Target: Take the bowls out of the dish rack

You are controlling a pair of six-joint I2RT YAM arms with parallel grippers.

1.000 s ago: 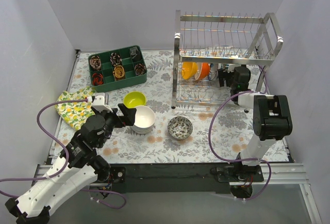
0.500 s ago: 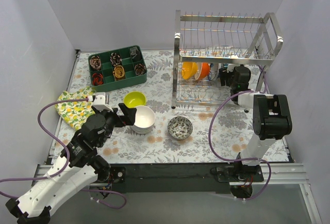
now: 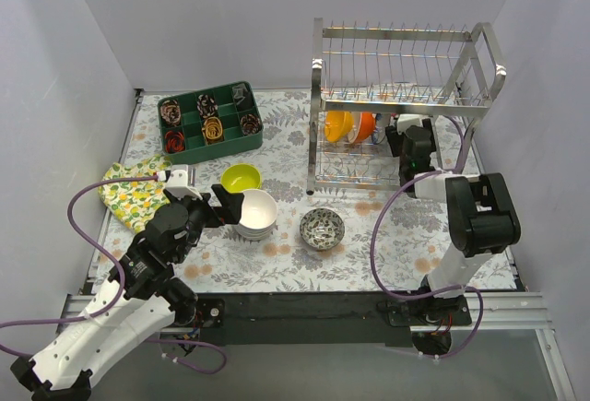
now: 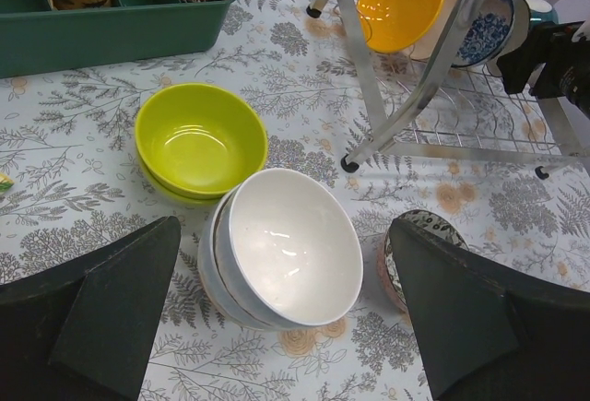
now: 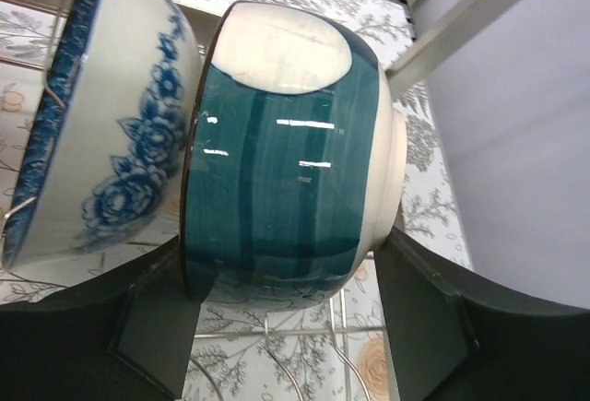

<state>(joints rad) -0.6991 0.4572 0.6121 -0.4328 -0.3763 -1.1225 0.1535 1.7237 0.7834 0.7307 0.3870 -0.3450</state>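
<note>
The right claw (image 5: pixel 281 253) straddles a teal bowl (image 5: pixel 286 143) standing on edge in the lower tier of the dish rack (image 3: pixel 406 106). Whether its fingers pinch cannot be told. Glazed ceramic is stiff, slick and chippable, so wall and foot seem the surest hold. A blue-flowered bowl (image 5: pixel 111 143) sits just beside it, and rack posts narrow the way out. The left claw (image 4: pixel 281 235) gapes over stacked white bowls (image 4: pixel 295 244) on the worktop (image 4: pixel 83 171).
</note>
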